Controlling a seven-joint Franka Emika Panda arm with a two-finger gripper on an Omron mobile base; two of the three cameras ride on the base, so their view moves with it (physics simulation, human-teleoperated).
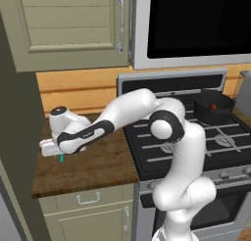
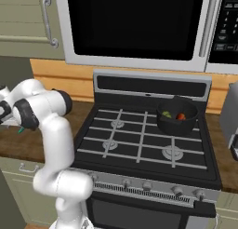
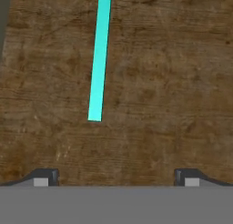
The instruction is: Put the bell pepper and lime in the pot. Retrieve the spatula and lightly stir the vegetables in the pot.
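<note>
My gripper (image 3: 116, 176) hangs open over the wooden counter (image 3: 173, 82) left of the stove, fingertips wide apart with nothing between them. The spatula's teal handle (image 3: 100, 59) lies flat on the wood ahead of the fingertips, with its near end a little left of the gap's middle. A sliver of that teal handle (image 1: 62, 157) pokes out under the hand in the left base view, and again in the right base view (image 2: 21, 129). The black pot (image 2: 175, 124) stands on the stove's back right burner. Inside it rest the red-orange bell pepper (image 2: 181, 116) and the green lime (image 2: 166, 114).
The stove (image 1: 196, 147) with its black grates lies right of the counter, under a microwave (image 2: 139, 23). A wall cabinet (image 1: 68, 24) hangs above the counter. The counter's front edge (image 1: 83, 185) runs close below the hand. A grey appliance (image 2: 230, 116) stands at the far right.
</note>
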